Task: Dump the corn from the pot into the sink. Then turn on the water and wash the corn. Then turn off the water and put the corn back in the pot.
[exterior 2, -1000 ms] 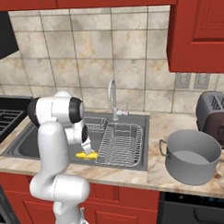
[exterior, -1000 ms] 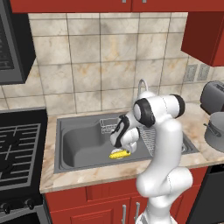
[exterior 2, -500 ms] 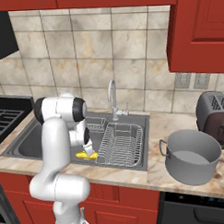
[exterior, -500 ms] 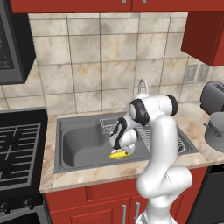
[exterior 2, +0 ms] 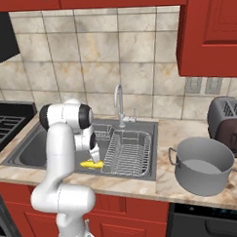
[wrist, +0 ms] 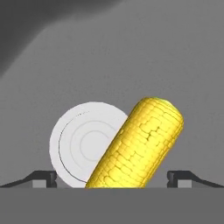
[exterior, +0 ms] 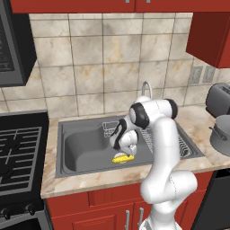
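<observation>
Looking from the left base view, gripper [exterior: 126, 151] hangs low inside the sink [exterior: 81, 148], pointed down, with the corn [exterior: 121, 158] lying on the basin floor directly beneath and touching or nearly touching the tips; long axis of the cob runs roughly left-right across the basin, slightly tilted; pot [exterior: 222, 134] stands well apart on the counter, far off to the gripper's right side. Seen from the right base view, same picture from the other flank: gripper [exterior 2: 94, 154] just above the corn [exterior 2: 91, 164], which sits just beside the wire rack [exterior 2: 127, 150] at the near part of the sink [exterior 2: 24, 153]; pot [exterior 2: 204, 164] upright and empty-looking on the counter beyond the rack, tap [exterior 2: 119, 105] behind. Down the hand view, fingertips [wrist: 42, 178] spread wide and gripping nothing, one at each lower corner, with the corn [wrist: 139, 144] rising between them from the bottom edge, nearer the right tip, leaning up and to the right so its axis lies diagonal to the line between the tips rather than square across it; overlaps the round pale drain [wrist: 85, 144] behind it on the left. Bright yellow kernels in neat rows, blunt rounded end with a faint greenish tinge, plump and short. Probably a slight wrist turn wanted before closing.
</observation>
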Controlling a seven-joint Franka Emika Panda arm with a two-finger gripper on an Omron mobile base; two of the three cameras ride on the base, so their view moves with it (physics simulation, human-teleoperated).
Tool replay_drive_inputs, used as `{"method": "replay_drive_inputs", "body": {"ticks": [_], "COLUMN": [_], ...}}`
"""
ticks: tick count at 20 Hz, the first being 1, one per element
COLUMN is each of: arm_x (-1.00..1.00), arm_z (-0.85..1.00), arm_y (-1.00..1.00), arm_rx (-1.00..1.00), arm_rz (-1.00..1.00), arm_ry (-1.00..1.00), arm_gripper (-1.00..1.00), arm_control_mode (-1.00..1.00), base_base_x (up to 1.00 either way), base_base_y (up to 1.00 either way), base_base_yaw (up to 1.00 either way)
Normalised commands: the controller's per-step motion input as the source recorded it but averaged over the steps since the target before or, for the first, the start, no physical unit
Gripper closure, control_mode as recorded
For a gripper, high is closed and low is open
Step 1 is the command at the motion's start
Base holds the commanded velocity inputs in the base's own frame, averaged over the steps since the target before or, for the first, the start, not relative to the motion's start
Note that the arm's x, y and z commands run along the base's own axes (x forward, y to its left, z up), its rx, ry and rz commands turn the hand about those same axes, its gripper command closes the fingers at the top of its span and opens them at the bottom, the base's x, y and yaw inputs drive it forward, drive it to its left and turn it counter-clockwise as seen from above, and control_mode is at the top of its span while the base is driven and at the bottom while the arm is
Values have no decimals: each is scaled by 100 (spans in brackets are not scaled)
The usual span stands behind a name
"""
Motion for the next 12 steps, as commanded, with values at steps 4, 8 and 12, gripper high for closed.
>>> {"method": "replay_drive_inputs", "body": {"ticks": [4, 8, 12], "arm_x": [9, -8, -13], "arm_z": [-15, -22, -21], "arm_y": [0, 0, 0], "arm_rx": [0, 0, 0], "arm_rz": [0, 0, -2], "arm_ry": [4, 3, 1], "arm_gripper": [-100, -100, -100], "arm_control_mode": [-100, -100, -100], "base_base_x": [0, 0, 0], "base_base_y": [0, 0, 0], "base_base_yaw": [0, 0, 0]}}
